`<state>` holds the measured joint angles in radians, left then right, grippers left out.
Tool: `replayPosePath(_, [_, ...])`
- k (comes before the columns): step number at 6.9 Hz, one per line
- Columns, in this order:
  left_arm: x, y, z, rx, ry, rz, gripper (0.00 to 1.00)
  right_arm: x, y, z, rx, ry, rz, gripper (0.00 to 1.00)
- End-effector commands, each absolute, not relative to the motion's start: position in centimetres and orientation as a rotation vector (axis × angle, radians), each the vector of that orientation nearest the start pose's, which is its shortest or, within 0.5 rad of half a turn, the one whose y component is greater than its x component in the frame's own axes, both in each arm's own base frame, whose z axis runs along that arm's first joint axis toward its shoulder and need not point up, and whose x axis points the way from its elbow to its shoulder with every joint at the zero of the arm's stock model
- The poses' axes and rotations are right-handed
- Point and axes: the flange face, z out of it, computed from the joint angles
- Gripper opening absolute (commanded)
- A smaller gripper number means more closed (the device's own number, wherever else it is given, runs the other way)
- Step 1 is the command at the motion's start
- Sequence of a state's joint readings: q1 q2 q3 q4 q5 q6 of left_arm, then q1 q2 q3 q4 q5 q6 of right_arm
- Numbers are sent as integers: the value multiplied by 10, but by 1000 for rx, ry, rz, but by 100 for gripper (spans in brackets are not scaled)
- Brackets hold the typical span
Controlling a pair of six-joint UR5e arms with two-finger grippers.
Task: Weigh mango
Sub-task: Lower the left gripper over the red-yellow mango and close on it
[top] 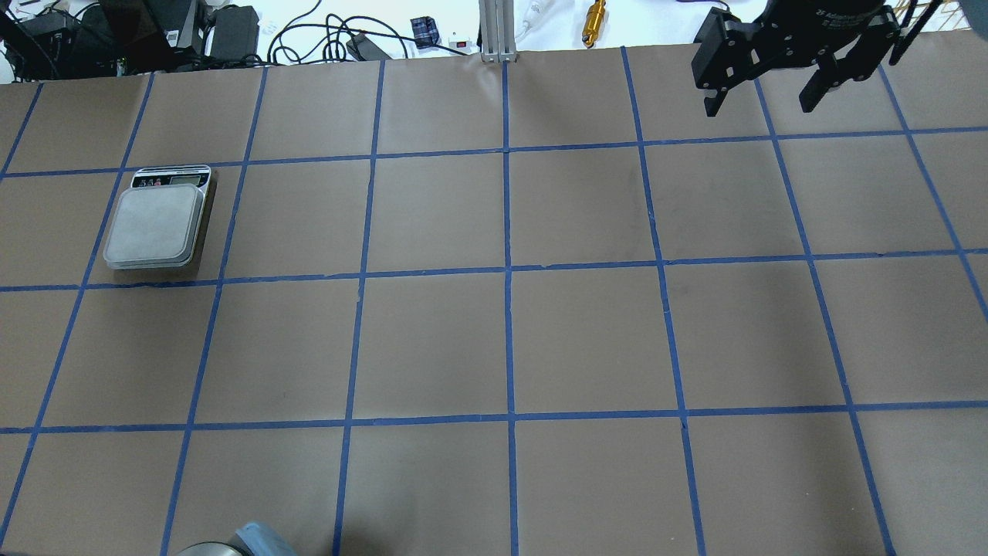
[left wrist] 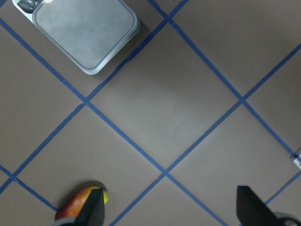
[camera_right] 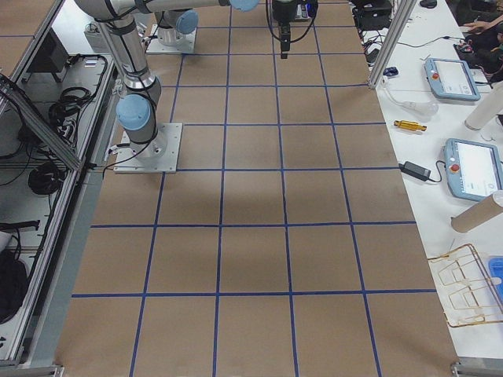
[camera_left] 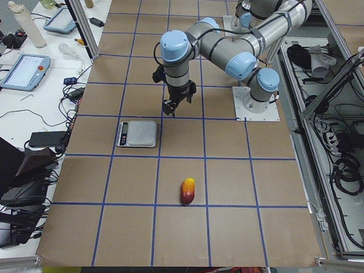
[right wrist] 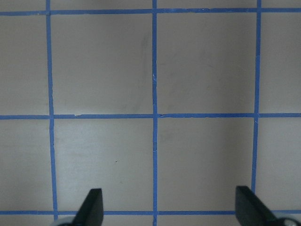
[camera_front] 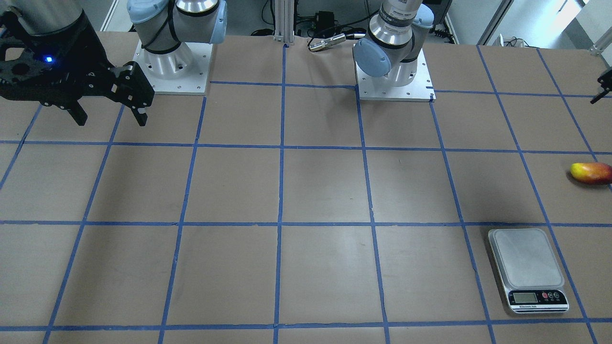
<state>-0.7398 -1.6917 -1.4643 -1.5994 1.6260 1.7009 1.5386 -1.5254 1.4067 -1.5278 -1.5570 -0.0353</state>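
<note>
- The mango (camera_front: 592, 173) lies on its side on the counter (camera_front: 325, 191). It is well apart from the scale (camera_front: 528, 270), past it toward the end at the robot's left and a little nearer to the robot. Nothing touches it.
- The left jaws hang over the counter near the scale, on its robot side. They are spread wide and hold nothing. In the wrist view the mango shows just beside one finger (left wrist: 94, 212).
- The right jaws hang far from the scale, over the other end of the counter, also wide open and empty.
- What I fear: the fruit is glossy and rounded, so a grip taken off its middle may let it slip or roll away.
- If it is released near the rim of the scale's platform (top: 154, 224), it may roll off. If the jaws press on the platform, the reading will be false, I think.
- No real container is here. Only the platform is meant to receive something, and it is bare.
</note>
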Motion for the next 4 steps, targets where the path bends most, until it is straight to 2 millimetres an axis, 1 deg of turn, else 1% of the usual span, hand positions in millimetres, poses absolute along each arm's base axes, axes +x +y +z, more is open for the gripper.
replayPosePath(1, [393,-441,422,1666,2744,93,100,118,-520,541,-6,3128,-118,100])
replayPosePath(2, [437,-436,390,1791,2628,79,100,117,-520,541,-3,3128,-118,100])
replayPosePath(3, [467,-434,356,1870,2539,76,100,118,-520,541,-6,3128,-118,100])
replayPosePath(4, [491,-432,325,1996,2435,74,100,118,-520,541,-6,3128,-118,100])
